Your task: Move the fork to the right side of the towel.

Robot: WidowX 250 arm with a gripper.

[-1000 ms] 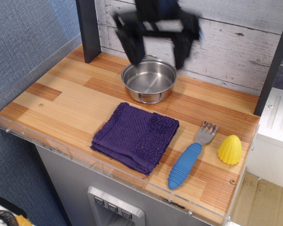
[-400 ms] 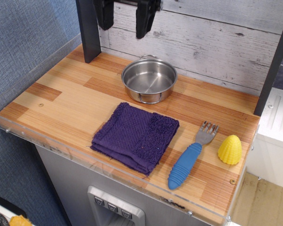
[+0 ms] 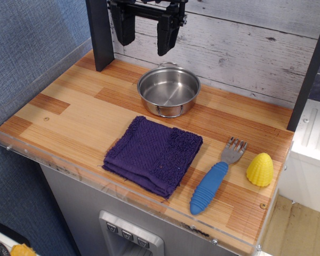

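Observation:
The fork (image 3: 214, 178) has a ribbed blue handle and silver tines. It lies flat on the wooden counter just right of the dark purple towel (image 3: 154, 154), tines pointing to the back. My black gripper (image 3: 144, 40) hangs high at the back, above and left of the steel pot. It is open and empty, with a wide gap between its two fingers (image 3: 166, 37). It is far from the fork and the towel.
A steel pot (image 3: 168, 91) stands behind the towel near the back wall. A yellow ribbed cone-shaped toy (image 3: 260, 169) sits right of the fork's tines. A dark post (image 3: 100, 33) stands at the back left. A clear plastic rim (image 3: 122, 184) edges the counter's front and left.
My gripper has moved back and to the left, away from above the pot, and has since dropped slightly. The fork, towel, pot and yellow toy have not moved.

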